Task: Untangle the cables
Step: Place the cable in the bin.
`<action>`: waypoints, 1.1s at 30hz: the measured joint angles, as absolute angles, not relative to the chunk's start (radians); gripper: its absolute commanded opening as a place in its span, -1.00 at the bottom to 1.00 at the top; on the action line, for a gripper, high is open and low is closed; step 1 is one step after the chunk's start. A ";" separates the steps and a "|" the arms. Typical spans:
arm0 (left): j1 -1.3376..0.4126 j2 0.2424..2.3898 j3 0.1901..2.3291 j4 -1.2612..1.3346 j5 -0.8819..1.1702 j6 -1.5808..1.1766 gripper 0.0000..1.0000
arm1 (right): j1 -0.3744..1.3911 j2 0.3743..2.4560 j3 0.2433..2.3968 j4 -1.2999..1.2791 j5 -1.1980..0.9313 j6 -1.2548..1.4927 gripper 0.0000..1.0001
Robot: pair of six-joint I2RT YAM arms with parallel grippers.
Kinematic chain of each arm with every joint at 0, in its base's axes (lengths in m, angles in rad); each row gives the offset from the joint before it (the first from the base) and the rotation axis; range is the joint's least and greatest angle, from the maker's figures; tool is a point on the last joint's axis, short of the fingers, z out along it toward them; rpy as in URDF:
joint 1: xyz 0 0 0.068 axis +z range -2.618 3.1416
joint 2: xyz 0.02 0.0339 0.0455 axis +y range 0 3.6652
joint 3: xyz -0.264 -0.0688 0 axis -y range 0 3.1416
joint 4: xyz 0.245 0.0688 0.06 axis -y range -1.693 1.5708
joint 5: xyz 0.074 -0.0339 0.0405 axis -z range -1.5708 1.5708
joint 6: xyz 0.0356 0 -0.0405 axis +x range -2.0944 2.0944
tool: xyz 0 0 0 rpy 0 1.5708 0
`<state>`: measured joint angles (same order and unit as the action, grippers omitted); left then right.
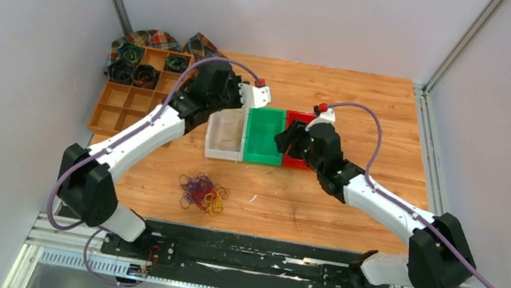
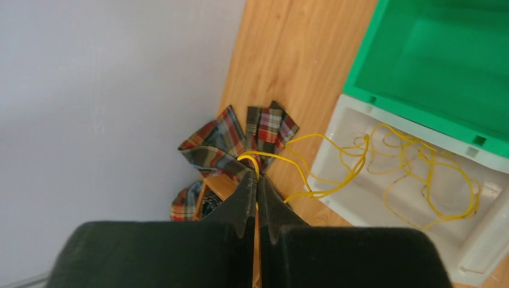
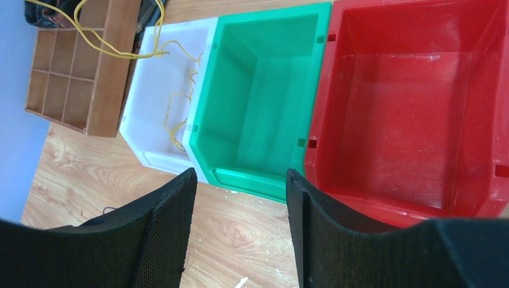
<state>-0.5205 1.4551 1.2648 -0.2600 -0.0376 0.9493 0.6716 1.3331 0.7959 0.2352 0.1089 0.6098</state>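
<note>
Left wrist view alone shows the grip: the left gripper (image 2: 257,179) has its fingers pressed together on a loop of yellow wire (image 2: 362,146), which runs slack from the fingertips into the white bin (image 2: 329,156) and lies there in loose coils. Behind the fingertips sits a plaid cloth (image 2: 216,141) against the wall.

Right wrist view shows the right gripper (image 3: 240,175) with fingers spread and nothing between them, above the near edge of the green bin (image 3: 258,90), with the red bin (image 3: 414,114) touching it on one side. A wooden divider tray (image 3: 108,78) stands just beside the white bin.

Top external view alone shows the rest of the cables (image 1: 203,193), a clump of purple, dark red and yellow loops on the wooden table (image 1: 335,202), well apart from both grippers. Black coiled rolls (image 1: 134,68) fill some of the tray's far compartments.
</note>
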 measured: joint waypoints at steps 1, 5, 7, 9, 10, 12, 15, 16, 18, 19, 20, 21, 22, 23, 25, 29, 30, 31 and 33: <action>-0.521 1.464 1.264 -0.273 -0.037 0.947 -0.99 | 0.671 1.333 0.791 0.235 0.110 0.610 0.12; -0.521 1.487 1.264 -0.318 -0.028 0.918 -0.99 | 0.671 1.333 0.770 0.233 0.113 0.610 0.12; -0.521 1.497 1.264 -0.337 -0.026 0.902 -0.99 | 0.671 1.333 0.768 0.232 0.117 0.610 0.11; -0.521 1.505 1.253 -0.344 -0.026 0.892 -0.99 | 0.670 1.329 0.768 0.232 0.119 0.610 0.11; -0.521 1.509 1.241 -0.343 -0.027 0.889 -0.99 | 0.669 1.325 0.768 0.231 0.120 0.610 0.11; -0.520 1.515 1.207 -0.342 -0.027 0.887 -0.99 | 0.665 1.317 0.767 0.231 0.124 0.610 0.11; -0.519 1.540 1.159 -0.332 -0.026 0.889 -0.99 | 0.660 1.309 0.766 0.230 0.128 0.610 0.11; -0.519 1.554 1.152 -0.329 -0.026 0.889 -0.99 | 0.660 1.306 0.764 0.230 0.129 0.610 0.11; -0.519 1.587 1.148 -0.319 -0.026 0.890 -0.99 | 0.660 1.301 0.757 0.228 0.131 0.610 0.11; -0.519 1.607 1.148 -0.310 -0.026 0.889 -0.99 | 0.660 1.299 0.754 0.226 0.132 0.610 0.11; -0.519 1.624 1.148 -0.300 -0.027 0.889 -0.99 | 0.660 1.298 0.752 0.223 0.133 0.610 0.11; -0.518 1.637 1.148 -0.291 -0.027 0.889 -0.99 | 0.660 1.297 0.750 0.219 0.133 0.610 0.11; -0.518 1.648 1.148 -0.284 -0.027 0.888 -0.99 | 0.660 1.294 0.747 0.216 0.133 0.610 0.11; -0.518 1.659 1.147 -0.275 -0.028 0.887 -0.99 | 0.660 1.290 0.744 0.212 0.133 0.610 0.11; -0.518 1.678 1.145 -0.259 -0.035 0.885 -0.99 | 0.660 1.282 0.740 0.207 0.133 0.610 0.11; -0.518 1.726 1.138 -0.228 -0.047 0.885 -0.99 | 0.660 1.266 0.734 0.205 0.133 0.611 0.11; -0.516 1.738 1.137 -0.228 -0.049 0.886 -0.99 | 0.660 1.261 0.731 0.205 0.133 0.611 0.11; -0.514 1.751 1.137 -0.228 -0.049 0.886 -0.92 | 0.660 1.256 0.728 0.203 0.133 0.612 0.11; -0.511 1.767 1.142 -0.240 -0.047 0.885 -0.72 | 0.660 1.249 0.725 0.202 0.133 0.614 0.11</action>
